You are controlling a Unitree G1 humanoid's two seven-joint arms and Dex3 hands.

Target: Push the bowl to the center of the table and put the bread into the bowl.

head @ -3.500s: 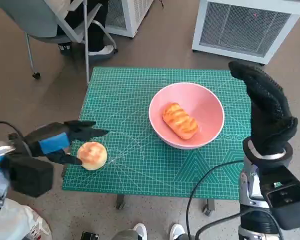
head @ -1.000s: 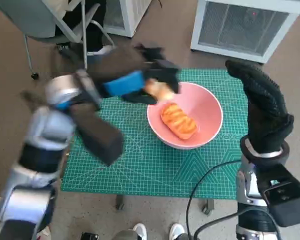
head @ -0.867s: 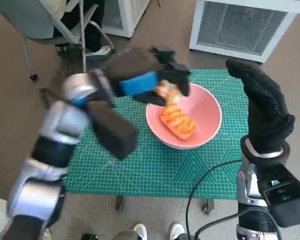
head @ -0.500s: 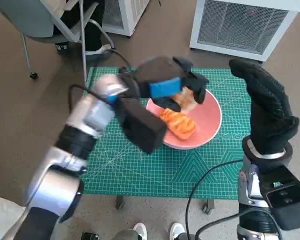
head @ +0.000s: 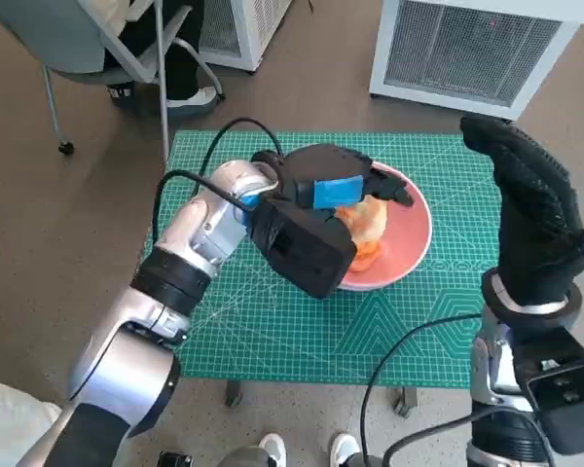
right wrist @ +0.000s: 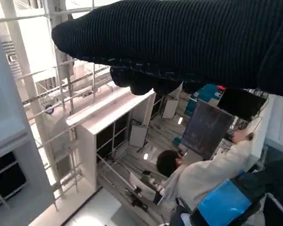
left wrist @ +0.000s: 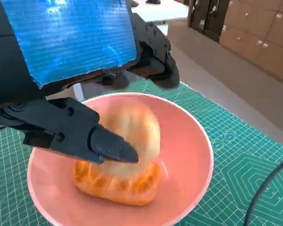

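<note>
The round, pale golden bread roll (head: 370, 218), formerly lying on the green cutting mat beside the fingers of the blue-taped black left hand (head: 346, 187), is now found under that hand, inside the pink round bowl (head: 414, 233). It is set on top of the orange glazed loaf (left wrist: 118, 183) there, with the fingers (left wrist: 104, 143) spread about it; whether it is gripped or only touched cannot be told. The left hand is carried from the mat's left edge across to a place over the bowl, its forearm stretched out behind it.
</note>
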